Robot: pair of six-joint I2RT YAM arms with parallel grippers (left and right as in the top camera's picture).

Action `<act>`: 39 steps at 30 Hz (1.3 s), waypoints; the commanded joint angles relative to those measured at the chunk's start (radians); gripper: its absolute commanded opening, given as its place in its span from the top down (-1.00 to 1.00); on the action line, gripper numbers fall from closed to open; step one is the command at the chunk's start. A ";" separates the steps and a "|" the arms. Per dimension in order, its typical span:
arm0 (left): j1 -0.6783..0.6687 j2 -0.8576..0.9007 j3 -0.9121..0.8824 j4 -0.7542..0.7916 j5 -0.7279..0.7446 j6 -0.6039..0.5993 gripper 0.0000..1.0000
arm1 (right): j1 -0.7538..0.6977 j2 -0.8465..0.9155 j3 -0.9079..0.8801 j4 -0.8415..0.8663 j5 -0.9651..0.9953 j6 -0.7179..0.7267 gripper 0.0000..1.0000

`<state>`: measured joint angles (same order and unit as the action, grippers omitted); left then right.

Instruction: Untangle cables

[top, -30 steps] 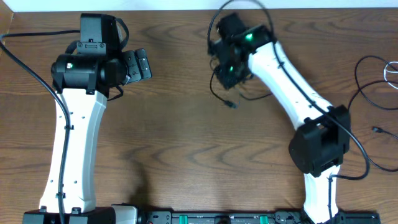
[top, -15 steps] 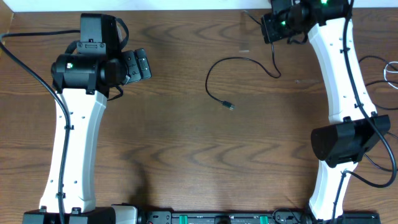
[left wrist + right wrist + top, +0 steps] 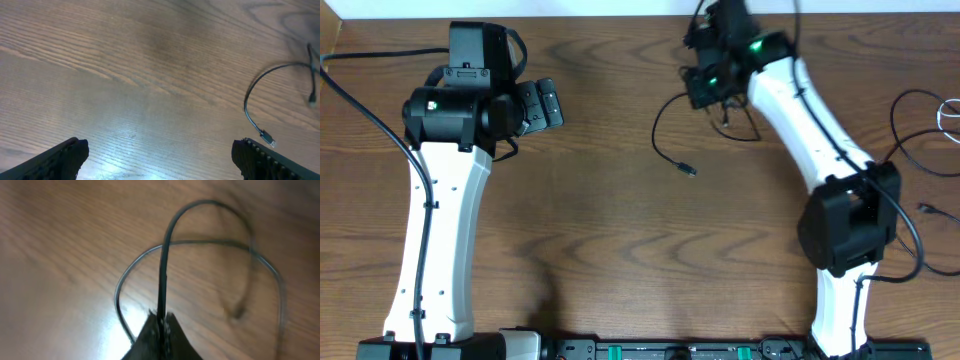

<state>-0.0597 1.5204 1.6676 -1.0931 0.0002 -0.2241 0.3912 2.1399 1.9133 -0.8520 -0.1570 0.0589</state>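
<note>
One black cable (image 3: pixel 654 130) — pinched in right tool (image 3: pixel 161 320).

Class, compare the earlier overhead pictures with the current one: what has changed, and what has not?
The right tool, shut on the black cable, swung right along the far edge, then back left; the cable straightened, then folded back into a loop. The left tool stayed open and still; the right-edge cables did not move.

A robotics lab: the left arm (image 3: pixel 435 230) and the right arm (image 3: pixel 800 110), 2 white-and-black machines, stand at a wood-grain tabletop (image 3: pixel 610 240), with a black equipment rail (image 3: pixel 670 351) of green connectors along its near edge.
</note>
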 commanded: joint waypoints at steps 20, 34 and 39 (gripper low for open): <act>0.004 0.002 0.005 -0.002 -0.010 0.010 -0.96 | 0.132 0.003 -0.447 0.557 0.108 0.227 0.28; 0.004 0.002 0.005 -0.002 -0.010 0.010 -0.96 | 0.164 0.095 -0.447 0.701 0.136 0.244 0.30; 0.004 0.002 0.005 -0.002 -0.010 0.010 -0.96 | 0.187 0.120 -0.447 0.687 0.186 0.311 0.42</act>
<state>-0.0597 1.5204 1.6672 -1.0931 0.0006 -0.2241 0.5610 2.2192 1.4723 -0.1562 -0.0113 0.3115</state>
